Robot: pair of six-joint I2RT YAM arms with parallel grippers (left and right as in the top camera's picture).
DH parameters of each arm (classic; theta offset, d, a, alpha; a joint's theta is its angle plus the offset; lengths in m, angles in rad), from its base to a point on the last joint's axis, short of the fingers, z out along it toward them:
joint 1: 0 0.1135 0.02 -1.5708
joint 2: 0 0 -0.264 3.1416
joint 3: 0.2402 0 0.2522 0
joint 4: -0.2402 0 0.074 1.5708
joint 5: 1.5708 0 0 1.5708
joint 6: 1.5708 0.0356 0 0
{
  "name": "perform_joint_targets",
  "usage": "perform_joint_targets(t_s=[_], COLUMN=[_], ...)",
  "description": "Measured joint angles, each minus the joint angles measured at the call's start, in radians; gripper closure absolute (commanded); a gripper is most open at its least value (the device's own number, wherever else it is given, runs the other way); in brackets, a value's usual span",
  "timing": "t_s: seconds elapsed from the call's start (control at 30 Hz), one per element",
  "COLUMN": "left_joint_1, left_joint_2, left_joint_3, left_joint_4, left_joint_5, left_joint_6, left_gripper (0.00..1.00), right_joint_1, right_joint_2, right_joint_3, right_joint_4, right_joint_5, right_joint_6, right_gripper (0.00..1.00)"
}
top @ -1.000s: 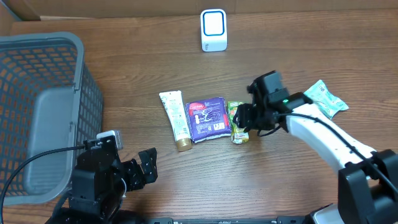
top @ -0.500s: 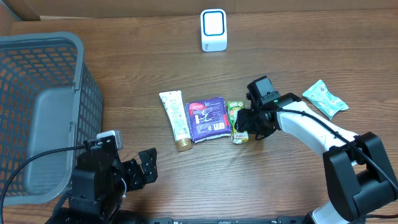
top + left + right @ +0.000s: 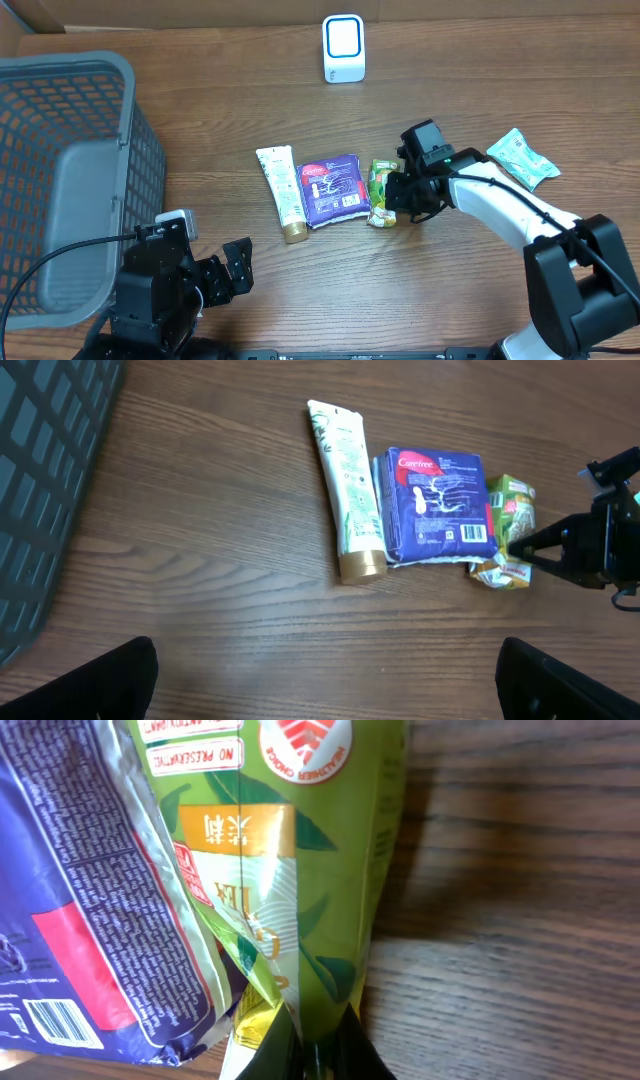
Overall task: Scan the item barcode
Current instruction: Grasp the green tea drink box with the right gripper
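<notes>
Grasp step: right end effector [image 3: 394, 196] is pinched closed on the green packet [image 3: 379, 187] right of frame centre on the desk [image 3: 200, 120], left end effector [image 3: 233, 271] open at lower left; next probably lift it, barcode toward the scanner [image 3: 343, 48] at top centre.

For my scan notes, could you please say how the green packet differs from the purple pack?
The green packet is narrower and crumpled, pinched by the right gripper; the purple pack is wider, flat and ungripped. The purple pack shows a barcode; the green packet shows none. Both lie on the table.
</notes>
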Motion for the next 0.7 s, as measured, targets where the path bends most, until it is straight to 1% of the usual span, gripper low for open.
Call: perform_joint_targets(t_s=[0.1,0.2,0.37,0.57,0.7], left_joint_1=[0.000,0.000,0.000,0.000,0.000], left_joint_2=[0.000,0.000,0.000,0.000,0.000], left_joint_3=[0.000,0.000,0.000,0.000,0.000], left_joint_4=[0.000,0.000,0.000,0.000,0.000], left_joint_5=[0.000,0.000,0.000,0.000,0.000], left_joint_6=[0.000,0.000,0.000,0.000,0.000], left_gripper=[0.00,0.01,0.00,0.00,0.00], right_joint_1=[-0.049,-0.120,-0.230,-0.278,-0.278], right_joint_2=[0.002,0.009,0.034,0.039,0.039], right_joint_3=[0.002,0.008,0.035,0.112,0.194], right_joint_4=[-0.005,-0.013,-0.058,-0.106,-0.206], right_joint_5=[-0.028,-0.085,-0.239,-0.460,-0.564], right_joint_6=[-0.061,-0.169,-0.337,-0.440,-0.478], right_gripper=[0.96,0.96,0.96,0.96,0.96])
